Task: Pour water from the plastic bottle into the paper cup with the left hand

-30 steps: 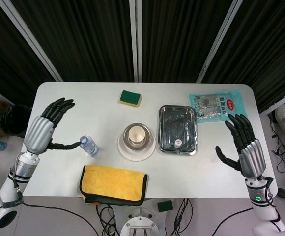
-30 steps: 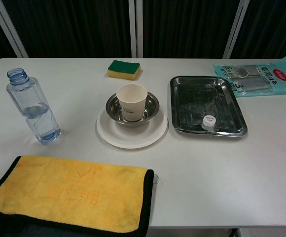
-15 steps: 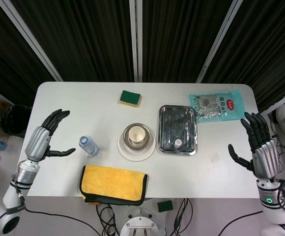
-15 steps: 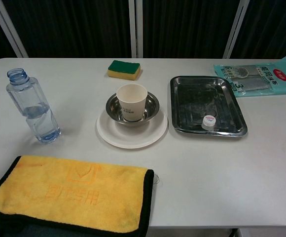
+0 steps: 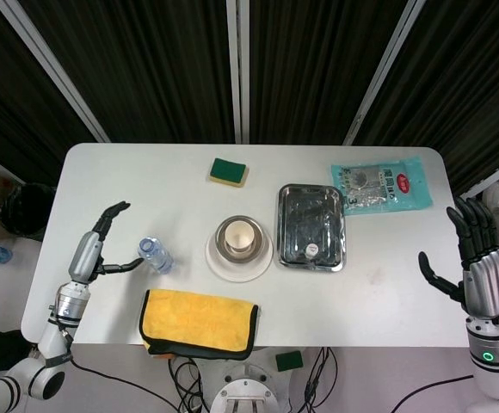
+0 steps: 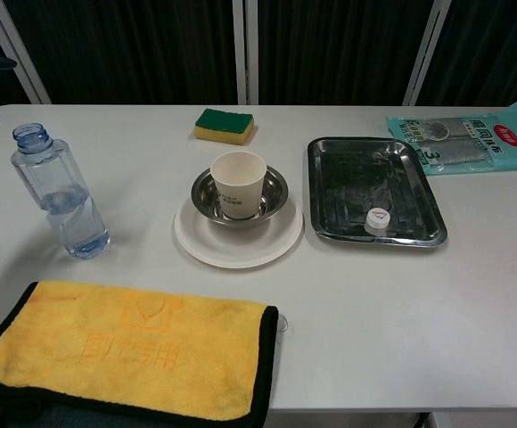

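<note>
Left hand (image 5: 97,249), fingers spread and empty, hovers just beside the uncapped plastic bottle (image 6: 59,193), upright left of the paper cup (image 6: 238,184). Partly full, thin-walled, likely squashy: grip its waist gently. Right hand (image 5: 480,268) is splayed, empty.

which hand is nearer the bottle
Left. The left hand is open just left of the bottle, not touching; the right hand is past the table's far right edge.

Sponge (image 6: 224,125), steel tray (image 6: 333,205) holding cap (image 6: 378,219), yellow towel (image 6: 125,357)
</note>
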`<action>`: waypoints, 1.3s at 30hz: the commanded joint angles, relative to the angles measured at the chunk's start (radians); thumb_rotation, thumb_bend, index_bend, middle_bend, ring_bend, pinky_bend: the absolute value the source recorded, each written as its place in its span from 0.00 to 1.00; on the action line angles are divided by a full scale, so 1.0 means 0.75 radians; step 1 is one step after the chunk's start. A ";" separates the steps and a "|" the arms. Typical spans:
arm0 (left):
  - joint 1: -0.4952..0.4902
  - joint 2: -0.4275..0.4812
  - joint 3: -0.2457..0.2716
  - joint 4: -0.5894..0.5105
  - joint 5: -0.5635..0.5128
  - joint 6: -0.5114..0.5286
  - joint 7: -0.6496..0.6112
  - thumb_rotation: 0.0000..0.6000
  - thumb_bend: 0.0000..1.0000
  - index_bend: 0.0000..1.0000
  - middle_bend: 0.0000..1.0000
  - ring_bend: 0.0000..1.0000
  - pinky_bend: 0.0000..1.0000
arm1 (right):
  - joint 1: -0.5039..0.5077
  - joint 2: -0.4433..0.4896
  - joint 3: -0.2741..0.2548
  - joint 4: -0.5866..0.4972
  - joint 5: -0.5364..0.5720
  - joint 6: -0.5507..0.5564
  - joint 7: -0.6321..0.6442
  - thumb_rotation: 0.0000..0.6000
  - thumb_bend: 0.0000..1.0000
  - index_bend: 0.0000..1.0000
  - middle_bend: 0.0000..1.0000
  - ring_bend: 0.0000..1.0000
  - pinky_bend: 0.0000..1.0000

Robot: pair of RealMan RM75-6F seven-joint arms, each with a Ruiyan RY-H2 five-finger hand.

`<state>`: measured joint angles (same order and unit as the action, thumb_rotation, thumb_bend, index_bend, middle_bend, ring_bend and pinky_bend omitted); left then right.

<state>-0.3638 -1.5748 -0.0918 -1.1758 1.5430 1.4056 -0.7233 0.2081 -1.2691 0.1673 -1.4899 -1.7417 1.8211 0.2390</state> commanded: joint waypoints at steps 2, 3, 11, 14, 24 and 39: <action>-0.004 -0.034 0.011 0.035 -0.001 -0.013 -0.025 0.58 0.00 0.02 0.10 0.04 0.14 | 0.004 -0.001 0.000 -0.001 0.002 -0.010 -0.004 1.00 0.38 0.00 0.00 0.00 0.00; -0.005 -0.041 0.014 0.043 -0.001 -0.016 -0.028 0.59 0.00 0.01 0.10 0.04 0.14 | 0.005 -0.001 -0.001 -0.002 0.002 -0.013 -0.006 1.00 0.38 0.00 0.00 0.00 0.00; -0.042 -0.140 0.022 0.154 0.004 -0.069 -0.068 0.73 0.00 0.01 0.10 0.04 0.14 | 0.007 -0.013 -0.013 -0.010 -0.010 -0.025 -0.030 1.00 0.38 0.00 0.00 0.00 0.00; -0.057 -0.188 0.011 0.207 -0.003 -0.078 -0.089 0.84 0.00 0.01 0.10 0.04 0.14 | 0.004 -0.007 -0.022 -0.032 -0.018 -0.028 -0.028 1.00 0.38 0.00 0.00 0.00 0.00; -0.095 -0.266 0.031 0.300 0.013 -0.118 -0.221 0.97 0.00 0.02 0.10 0.05 0.14 | 0.001 -0.001 -0.027 -0.063 -0.034 -0.027 -0.052 1.00 0.38 0.00 0.00 0.00 0.00; -0.113 -0.297 0.045 0.340 -0.023 -0.220 -0.534 0.99 0.00 0.09 0.17 0.10 0.16 | -0.008 0.005 -0.032 -0.055 -0.023 -0.030 -0.025 1.00 0.38 0.00 0.00 0.00 0.00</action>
<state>-0.4473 -1.7947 -0.0572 -0.9241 1.5293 1.2443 -1.1165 0.2024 -1.2649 0.1438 -1.5316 -1.7594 1.7990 0.2199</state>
